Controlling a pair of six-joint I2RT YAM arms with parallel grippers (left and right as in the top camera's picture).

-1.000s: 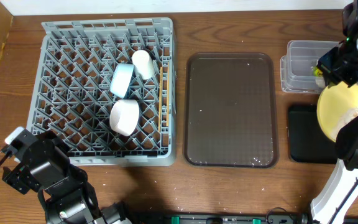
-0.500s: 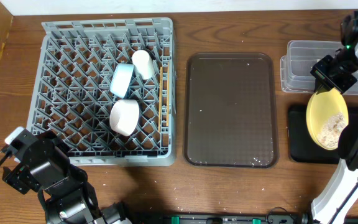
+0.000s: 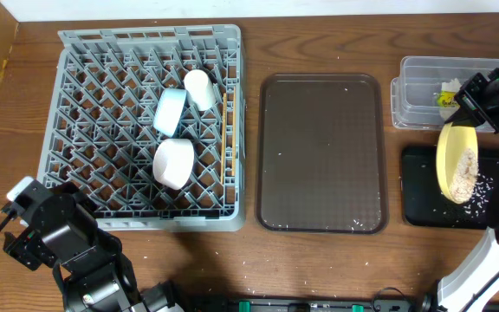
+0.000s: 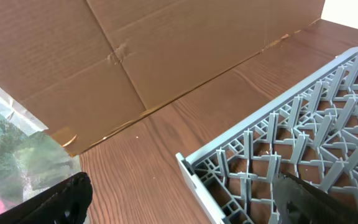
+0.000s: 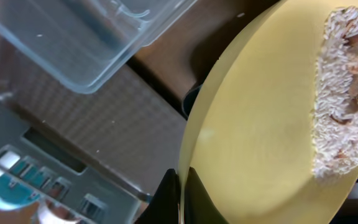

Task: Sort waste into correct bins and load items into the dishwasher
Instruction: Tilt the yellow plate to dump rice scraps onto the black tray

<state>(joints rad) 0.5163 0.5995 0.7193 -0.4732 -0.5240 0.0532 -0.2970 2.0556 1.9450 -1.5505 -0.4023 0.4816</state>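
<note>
Table [image 3: 319, 35] wood | cardboard wall [image 4: 135, 50] | right claw [image 5: 180, 193] clamps yellow plate [image 5: 260, 124] | left claw [image 4: 179, 190] spread

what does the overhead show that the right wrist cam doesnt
Only overhead: the grey dish rack holding the white cup, light blue bowl, white bowl and chopsticks, plus the wrapper in the clear tub. Both: the right claw pinching the yellow plate at its rim, the tilted plate, its rice clump, the tub.
</note>
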